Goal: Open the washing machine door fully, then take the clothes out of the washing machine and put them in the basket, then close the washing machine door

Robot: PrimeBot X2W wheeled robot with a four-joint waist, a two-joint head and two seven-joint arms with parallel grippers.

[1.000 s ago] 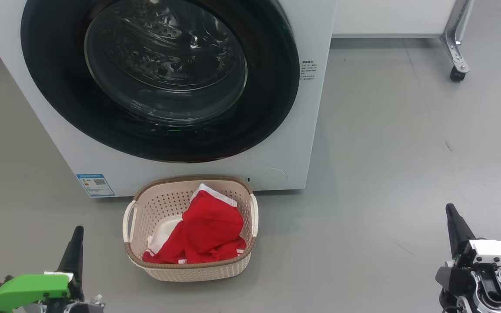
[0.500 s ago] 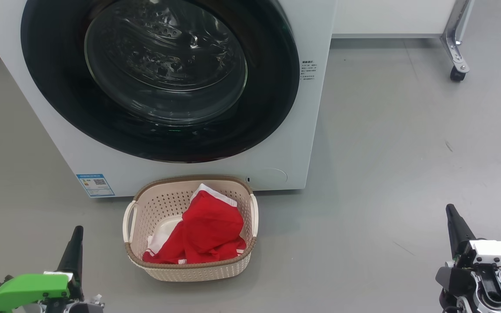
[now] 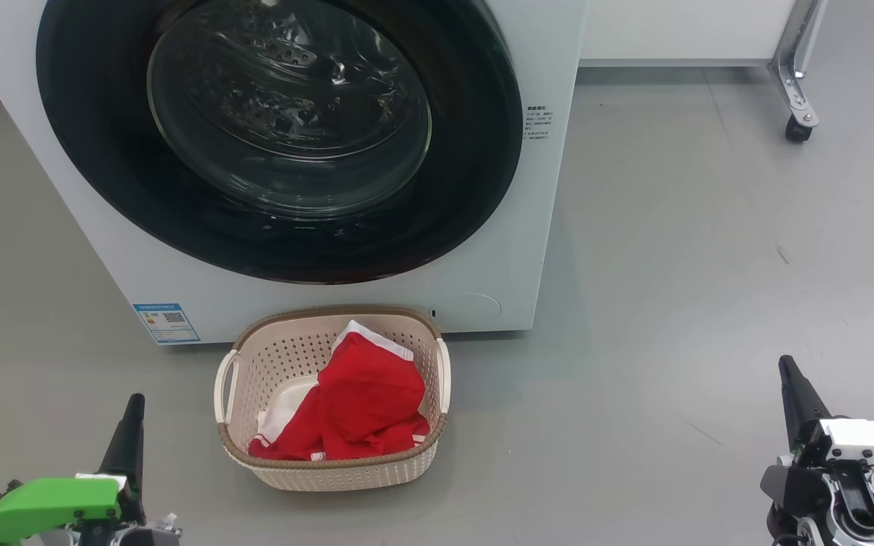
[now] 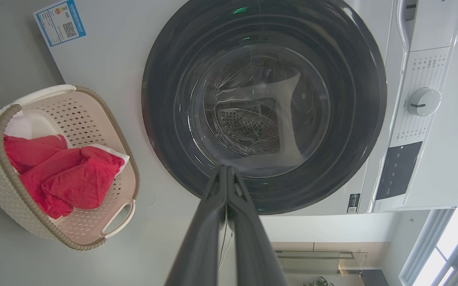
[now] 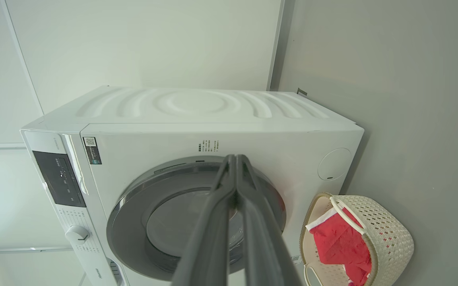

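Head view: washing machine door closed, clothes in the basket, both hands empty.
The washing machine door [image 3: 285, 114] sits shut against the white washing machine [image 3: 528, 227], which fills the frame around 12 o'clock. The basket [image 3: 346, 476] stands on the floor [image 3: 672, 303] just before the machine at 6 o'clock, with the red clothes [image 3: 365, 402] heaped inside it. The left hand [image 3: 135, 406] at 7 o'clock and the right hand [image 3: 788, 371] at 4 o'clock hang well apart from the basket, fingers pressed together, gripping nothing.
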